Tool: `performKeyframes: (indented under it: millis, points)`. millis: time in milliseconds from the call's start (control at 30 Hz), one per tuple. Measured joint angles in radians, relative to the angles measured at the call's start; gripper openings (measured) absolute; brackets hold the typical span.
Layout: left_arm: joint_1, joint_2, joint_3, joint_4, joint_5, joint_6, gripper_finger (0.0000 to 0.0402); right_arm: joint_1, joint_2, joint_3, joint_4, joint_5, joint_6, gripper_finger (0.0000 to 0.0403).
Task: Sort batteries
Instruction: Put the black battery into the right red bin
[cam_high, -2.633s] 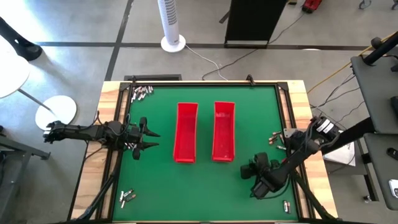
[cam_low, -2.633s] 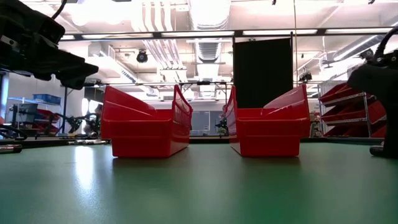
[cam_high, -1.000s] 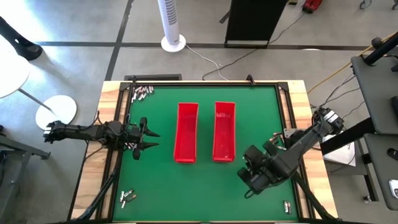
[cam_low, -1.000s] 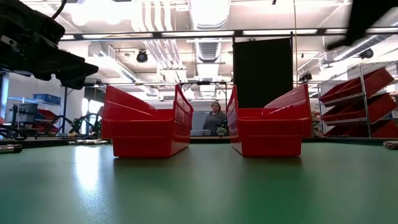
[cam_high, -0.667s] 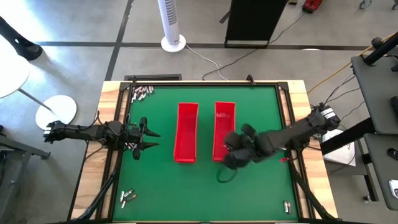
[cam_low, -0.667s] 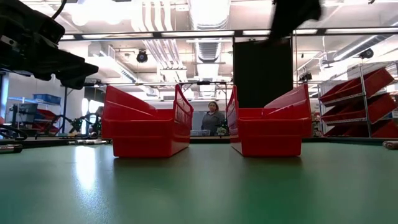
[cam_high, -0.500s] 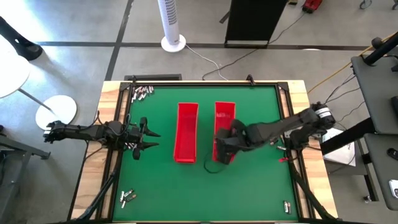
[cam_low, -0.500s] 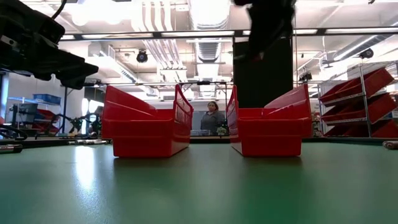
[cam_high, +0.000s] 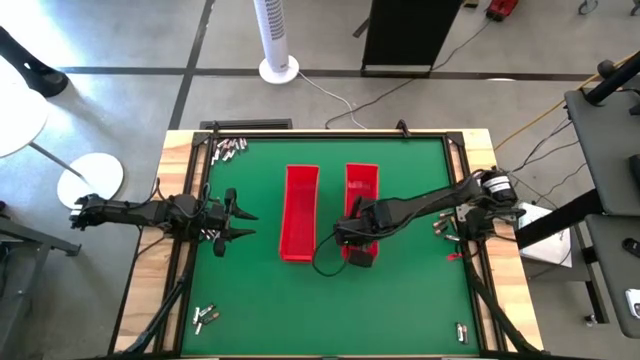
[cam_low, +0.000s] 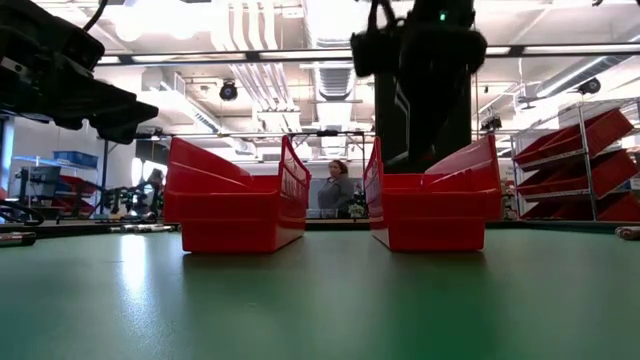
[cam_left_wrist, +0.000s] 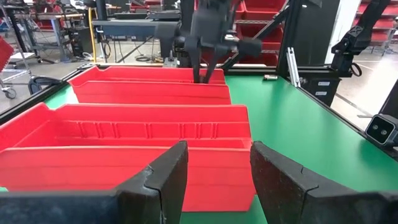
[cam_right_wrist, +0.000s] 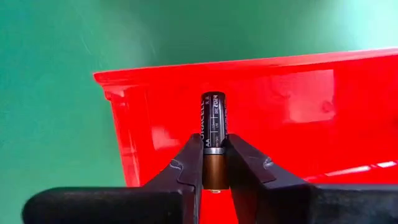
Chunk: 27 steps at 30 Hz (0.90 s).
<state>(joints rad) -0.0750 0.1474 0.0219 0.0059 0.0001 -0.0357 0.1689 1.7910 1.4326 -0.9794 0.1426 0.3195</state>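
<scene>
My right gripper hangs over the near end of the right red tray, shut on one battery, black with a copper-coloured end. The low view shows the gripper above that tray. My left gripper waits open at the table's left side, beside the left red tray; its wrist view shows the gap facing that tray. Loose batteries lie in small groups at the far left corner, the near left, the right edge and the near right. My right gripper pinches the battery between its two fingers, which sit on the copper-coloured end. The battery lies along the fingers, with its black end sticking out past the fingertips. The fingers point down from above. The battery is lifted clear above the tray's near end wall.
The two red trays stand side by side in the middle of the green mat, long sides running near to far. Bare mat lies near the trays. A raised frame runs around the mat. A person shows in the room beyond.
My right arm has swung from the near right part of the table toward the left and the far edge, ending above the right tray's near end. In the low view its gripper has risen from low at the right edge to above that tray.
</scene>
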Motion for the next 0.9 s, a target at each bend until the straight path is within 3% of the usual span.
performKeyframes:
  millis: [300, 900]
  points:
    - [0.0, 0.002, 0.0, 0.0, 0.0, 0.0, 0.0155, -0.02, 0.09, 0.0, -0.001, -0.047, -0.1, 0.0046]
    - [0.0, 0.004, 0.0, 0.0, 0.0, 0.0, 0.0155, -0.063, 0.093, -0.09, 0.053, -0.048, -0.179, 0.0045]
